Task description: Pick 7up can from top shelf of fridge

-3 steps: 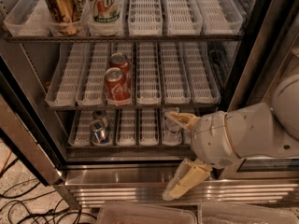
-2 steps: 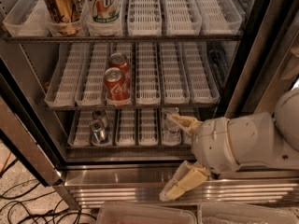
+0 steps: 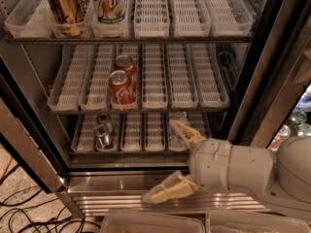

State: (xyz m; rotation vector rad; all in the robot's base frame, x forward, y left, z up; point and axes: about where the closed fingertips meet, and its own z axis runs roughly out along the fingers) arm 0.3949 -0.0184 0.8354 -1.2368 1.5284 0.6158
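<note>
The 7up can (image 3: 108,4), whitish with green lettering, stands at the front of a white lane tray on the top shelf (image 3: 194,30) of the fridge (image 3: 252,81), whose door is open. A gold-bronze can (image 3: 63,6) stands just left of it. My gripper (image 3: 176,161) hangs low in front of the bottom tier, well below and to the right of the 7up can. It is open: one cream fingertip (image 3: 187,132) points up at the lowest shelf and the other (image 3: 165,192) lies over the steel base. Nothing is between them.
Two red cola cans (image 3: 122,86) sit in one lane of the middle tier. Silver cans (image 3: 103,130) lie on the lowest tier at left. The white arm (image 3: 243,166) fills the lower right. Cables (image 3: 24,212) trail on the floor at left. The door frame (image 3: 24,149) slants across the left.
The arm and gripper have shifted slightly to the left at the same low height. The fingers stay spread and the cans have not moved.
</note>
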